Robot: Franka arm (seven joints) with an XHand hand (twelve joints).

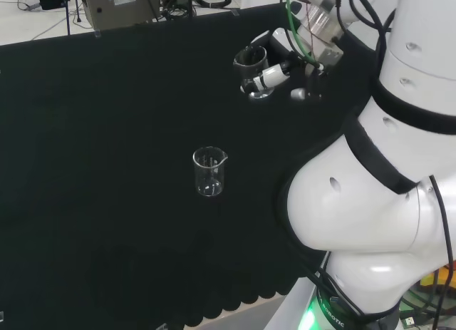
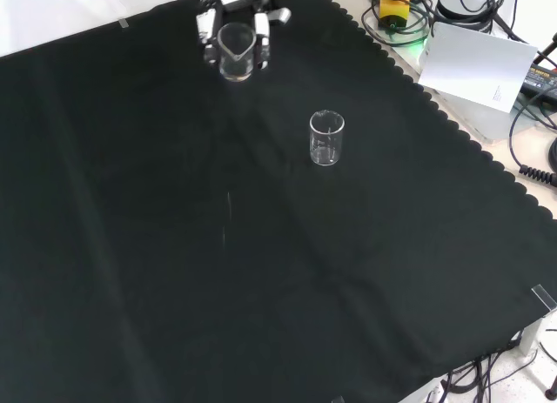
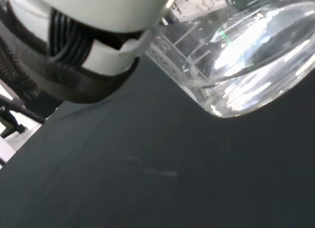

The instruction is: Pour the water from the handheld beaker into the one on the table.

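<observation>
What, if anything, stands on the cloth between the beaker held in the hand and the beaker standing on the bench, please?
Nothing visible does. The hand holds the handheld beaker raised, apart from the beaker on the table; only bare black cloth shows between them in the front and head views.

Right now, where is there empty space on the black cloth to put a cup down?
Nearly everywhere. In the front view, the black cloth lies bare below and left of the standing beaker. It is busiest at the top, where the hand holds the other beaker.

Even overhead light, no hard shadows on black cloth worktop (image 2: 261,281). Wrist view: glare on clear glass beaker (image 3: 236,55), white hand (image 3: 98,21) blurred.
</observation>
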